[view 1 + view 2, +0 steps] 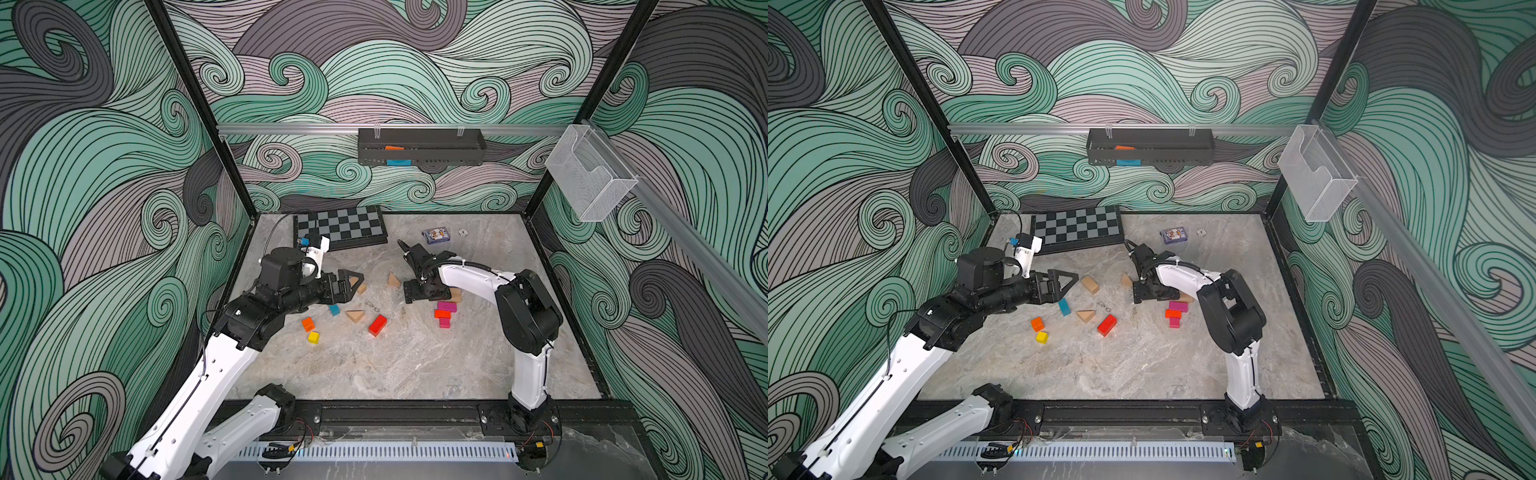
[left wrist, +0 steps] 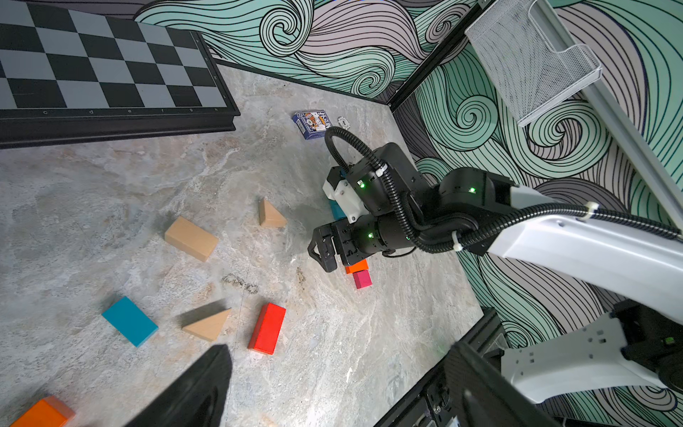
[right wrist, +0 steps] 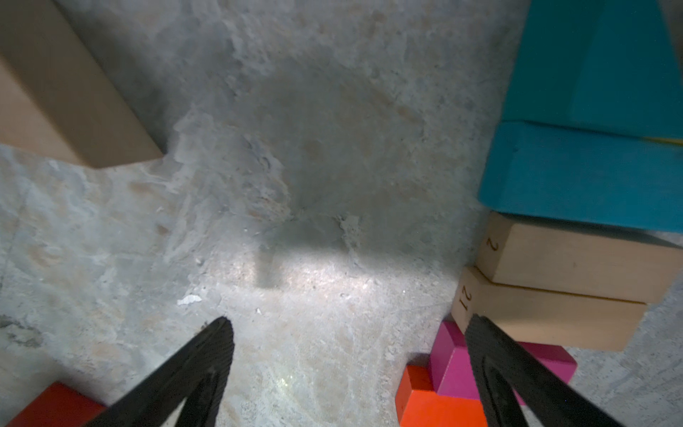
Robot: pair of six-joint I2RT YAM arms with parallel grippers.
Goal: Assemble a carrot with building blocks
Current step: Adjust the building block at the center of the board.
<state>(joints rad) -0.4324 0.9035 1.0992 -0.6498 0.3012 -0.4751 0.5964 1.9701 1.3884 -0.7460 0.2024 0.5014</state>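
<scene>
Marbled grey stone forms the surface [image 1: 415, 365] in both top views, and the building blocks lie scattered across its middle: a red bar [image 1: 377, 325], a teal bar [image 1: 334, 309], an orange cube [image 1: 308, 323], a yellow cube [image 1: 313, 337] and a tan wedge [image 1: 354, 316]. The left claw [image 1: 355, 286] hovers beside them, jaws spread, holding nothing. The right claw [image 1: 1142, 293] points down next to a pink and orange cluster [image 1: 1176, 312].

From the left wrist, a tan bar [image 2: 191, 238] lies apart from the red bar, with the chequered board [image 2: 103, 66] beyond.

From the right wrist, the right claw's 2 fingers [image 3: 207, 369] stand wide apart over bare surface, gripping nothing. Just beside them, 2 tan numbered bars [image 3: 573, 266] touch each other, next to teal blocks [image 3: 591, 166].
</scene>
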